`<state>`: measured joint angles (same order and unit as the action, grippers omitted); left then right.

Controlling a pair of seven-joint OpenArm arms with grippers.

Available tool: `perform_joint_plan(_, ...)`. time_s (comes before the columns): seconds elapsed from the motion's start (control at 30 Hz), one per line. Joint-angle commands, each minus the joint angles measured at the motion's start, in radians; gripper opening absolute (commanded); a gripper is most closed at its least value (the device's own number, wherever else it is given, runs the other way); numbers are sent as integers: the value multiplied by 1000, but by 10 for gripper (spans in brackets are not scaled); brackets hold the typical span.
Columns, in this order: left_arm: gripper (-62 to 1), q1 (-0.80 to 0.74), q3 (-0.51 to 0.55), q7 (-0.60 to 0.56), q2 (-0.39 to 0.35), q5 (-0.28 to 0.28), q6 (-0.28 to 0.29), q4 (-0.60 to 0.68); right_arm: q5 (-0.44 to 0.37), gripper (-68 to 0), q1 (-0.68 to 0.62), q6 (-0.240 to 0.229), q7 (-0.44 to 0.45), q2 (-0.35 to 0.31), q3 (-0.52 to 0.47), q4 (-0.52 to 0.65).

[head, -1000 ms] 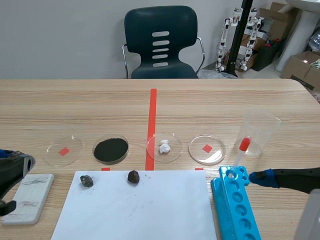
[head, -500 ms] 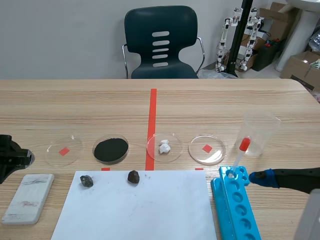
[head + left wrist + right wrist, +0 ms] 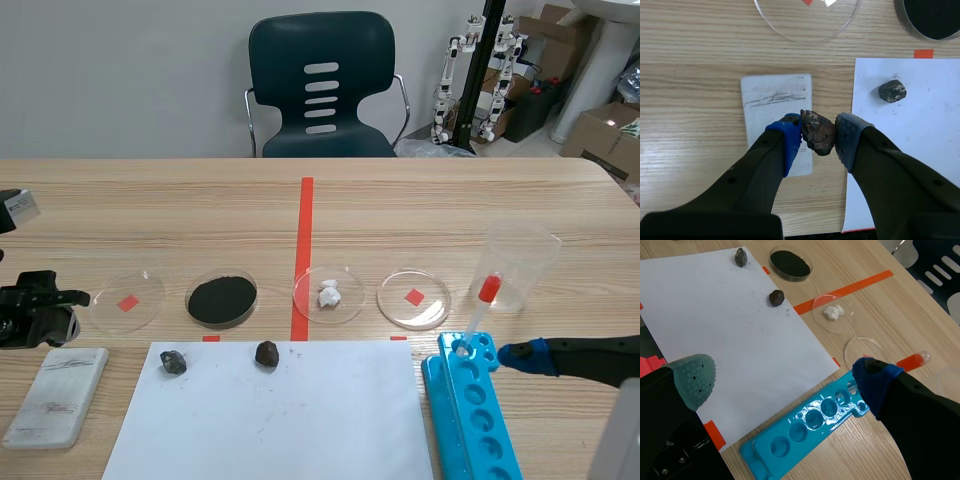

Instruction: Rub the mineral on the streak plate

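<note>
In the left wrist view my left gripper [image 3: 818, 125] is shut on a brown lumpy mineral [image 3: 818, 136], held above the near end of the white streak plate [image 3: 776, 107], which bears dark scratch marks. In the scene view that gripper [image 3: 58, 302] hovers just behind the streak plate [image 3: 57, 395] at the table's left. A grey mineral [image 3: 174, 362] and a dark brown one [image 3: 266, 353] lie on the white paper [image 3: 280, 420]. My right gripper [image 3: 785, 380] stands open by the blue well tray, holding nothing.
Behind the paper stand an empty dish [image 3: 128, 301], a dish of black powder [image 3: 221, 298], a dish with white lumps [image 3: 329, 294] and another empty dish [image 3: 413, 298]. A blue well tray [image 3: 470, 415], a red-capped dropper [image 3: 481, 305] and a clear beaker [image 3: 520, 265] are at the right.
My left gripper has come down and moved toward the table's back, still holding the mineral. The right arm has not moved.
</note>
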<state>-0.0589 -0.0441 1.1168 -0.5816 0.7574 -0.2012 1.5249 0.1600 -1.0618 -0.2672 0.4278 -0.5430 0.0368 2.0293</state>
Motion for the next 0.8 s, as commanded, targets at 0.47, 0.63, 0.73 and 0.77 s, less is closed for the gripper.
perform_joint_plan(0.47, -479, 203, -100, 79, 59, -119, -24, -248, -10, -106, 1, 5, 15, 0, -3, 27)
perform_joint_plan(0.63, -479, 231, -109, 78, 75, -127, -21, -309, -10, -106, 1, 5, 15, 0, -3, 27)
perform_joint_plan(0.73, -479, 246, -113, 77, 87, -153, -21, -341, -10, -106, 1, 5, 15, 0, -3, 27)
perform_joint_plan(0.77, -479, 251, -113, 73, 92, -154, -21, -351, -10, -106, 1, 5, 15, 0, -3, 27)
